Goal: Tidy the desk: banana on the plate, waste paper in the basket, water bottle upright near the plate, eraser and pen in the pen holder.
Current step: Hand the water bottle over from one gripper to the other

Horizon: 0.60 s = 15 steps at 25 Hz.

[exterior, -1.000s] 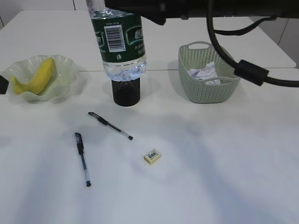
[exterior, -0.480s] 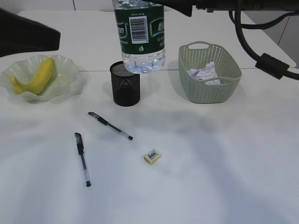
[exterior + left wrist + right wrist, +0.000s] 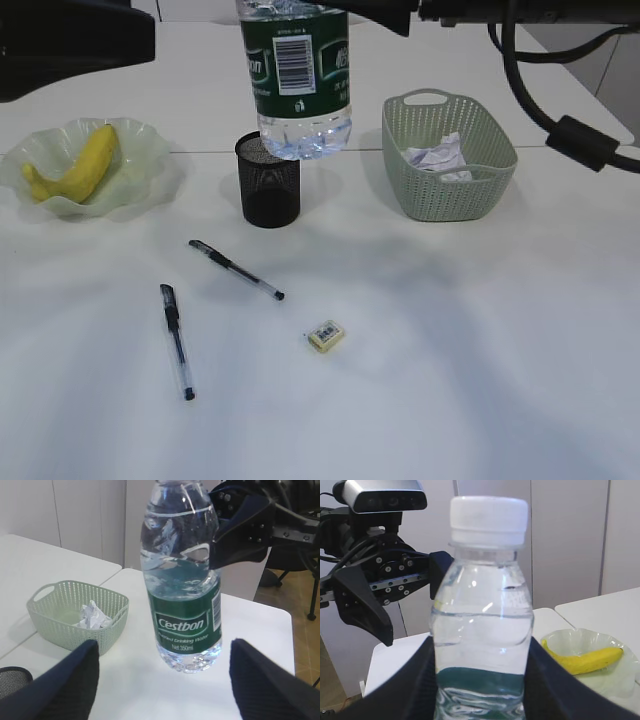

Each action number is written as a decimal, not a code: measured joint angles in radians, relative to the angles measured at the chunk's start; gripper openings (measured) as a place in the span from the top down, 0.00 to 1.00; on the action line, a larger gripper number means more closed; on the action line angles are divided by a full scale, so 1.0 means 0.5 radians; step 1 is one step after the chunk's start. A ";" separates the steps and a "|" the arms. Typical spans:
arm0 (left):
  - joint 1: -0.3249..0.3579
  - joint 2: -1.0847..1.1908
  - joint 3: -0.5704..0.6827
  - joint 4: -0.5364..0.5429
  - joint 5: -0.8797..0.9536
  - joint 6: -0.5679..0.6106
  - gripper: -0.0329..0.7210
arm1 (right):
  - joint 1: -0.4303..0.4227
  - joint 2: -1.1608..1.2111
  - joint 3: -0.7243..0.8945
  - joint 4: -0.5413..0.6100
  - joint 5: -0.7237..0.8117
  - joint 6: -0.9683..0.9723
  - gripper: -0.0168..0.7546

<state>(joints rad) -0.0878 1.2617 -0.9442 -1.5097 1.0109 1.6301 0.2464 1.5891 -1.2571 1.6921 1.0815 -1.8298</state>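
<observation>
Your right gripper [image 3: 480,680] is clamped on the water bottle [image 3: 298,80], fingers pressed against both sides of its body above the green label. The bottle hangs upright in the air over the far middle of the desk [image 3: 480,380], white cap up, its base above and in front of the pen holder [image 3: 268,180]; I cannot tell that it touches anything below.

Your left gripper [image 3: 160,680] stands spread wide. In the left wrist view its two dark fingers [image 3: 65,685] flank the bottle with clear space on either side; neither touches it. In the exterior view only the dark bulk of that arm shows at the top left corner.

The banana [image 3: 75,168] lies in the plate [image 3: 150,160], near the far left edge of the tabletop. The basket [image 3: 448,155] sits toward the far right, beside the seam, with crumpled waste paper [image 3: 438,158] inside it. The pen holder stands upright between plate and basket, at the seam.

Two pens lie flat on the bare tabletop, left of centre: one [image 3: 236,269] angled just in front of the pen holder, the other [image 3: 176,341] nearer the front edge. The eraser [image 3: 326,335] lies near the middle of the desk, apart from both pens, label up.
</observation>
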 joint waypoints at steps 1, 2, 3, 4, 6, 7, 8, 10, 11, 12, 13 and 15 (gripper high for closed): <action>0.000 0.000 0.000 -0.004 -0.002 0.005 0.20 | 0.000 0.000 0.000 0.000 0.000 0.000 0.56; 0.000 0.000 0.000 -0.040 -0.005 0.009 0.21 | 0.000 0.000 0.000 0.000 0.000 0.000 0.56; 0.000 0.000 0.004 -0.079 -0.005 0.013 0.22 | 0.000 0.000 0.000 0.000 0.000 0.000 0.56; 0.000 0.004 0.005 -0.132 -0.005 0.040 0.23 | 0.000 0.000 0.000 0.004 0.000 0.000 0.56; 0.000 0.024 0.009 -0.244 0.009 0.112 0.23 | 0.000 0.000 0.000 0.017 0.000 0.000 0.56; 0.000 0.033 0.009 -0.302 0.022 0.152 0.23 | 0.000 0.000 0.000 0.026 0.000 0.000 0.56; 0.000 0.054 0.009 -0.350 0.039 0.175 0.23 | 0.000 0.000 0.000 0.029 0.000 0.000 0.56; 0.000 0.089 0.009 -0.408 0.090 0.212 0.20 | 0.000 0.000 0.000 0.029 0.000 0.000 0.56; 0.000 0.113 0.009 -0.421 0.119 0.238 0.19 | 0.000 0.000 0.000 0.029 0.000 0.000 0.56; 0.000 0.138 0.009 -0.430 0.162 0.259 0.16 | 0.000 0.000 0.000 0.029 0.000 0.000 0.56; 0.000 0.160 0.009 -0.434 0.202 0.287 0.15 | 0.000 0.000 0.000 0.029 0.000 0.000 0.56; 0.000 0.205 0.009 -0.457 0.283 0.395 0.13 | 0.000 0.000 -0.008 0.029 0.000 -0.004 0.56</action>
<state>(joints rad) -0.0878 1.3643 -0.9398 -1.7383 1.1524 1.8275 0.2464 1.5891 -1.2612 1.7068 1.0815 -1.8316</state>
